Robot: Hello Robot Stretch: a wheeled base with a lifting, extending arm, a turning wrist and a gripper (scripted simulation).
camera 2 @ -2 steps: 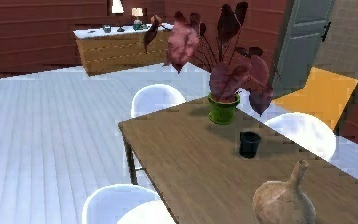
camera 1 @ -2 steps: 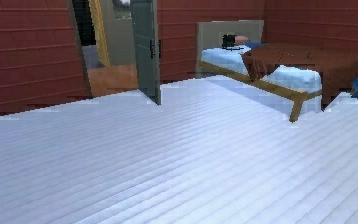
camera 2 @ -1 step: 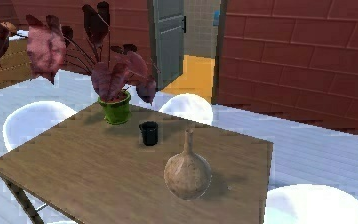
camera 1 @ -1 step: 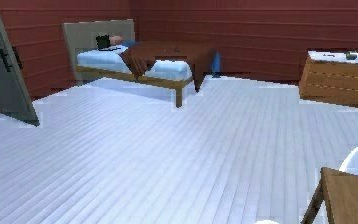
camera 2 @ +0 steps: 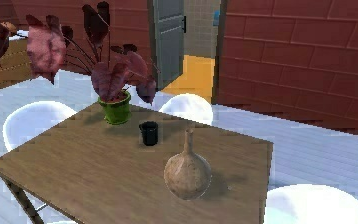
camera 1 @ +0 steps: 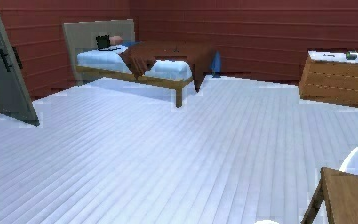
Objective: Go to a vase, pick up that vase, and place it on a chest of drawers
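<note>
Vase [camera 2: 187, 170]: you'll find it in the arm side view, a tan, gourd-shaped piece with a narrow neck. It stands upright on the wooden table [camera 2: 87, 165], toward the near edge. Just behind it, apart from it, sits a small dark cup [camera 2: 148, 133]. Farther back is a potted plant [camera 2: 115, 108] in a green pot, whose dark red leaves spread wide and hide part of the wooden furniture in the view's top left corner. You cannot make out what that piece is. White chairs ring the table: one behind it [camera 2: 187, 105], one at the left [camera 2: 32, 120] and one cut off at the bottom right [camera 2: 312, 205]. Beyond them a grey door [camera 2: 169, 40] stands beside an opening onto an orange floor [camera 2: 192, 75].

In the forward view the chest of drawers [camera 1: 335, 80] stands against the far red wall, cut off by the right edge. Small things lie on its top, too small for you to name. A bed [camera 1: 137, 65] with a brown blanket fills the far corner, with a dark blob at its pillow end and a small blue object [camera 1: 216, 63] just beside it, neither clear enough to identify.

You cannot tell the end effector's state from these pictures.
</note>
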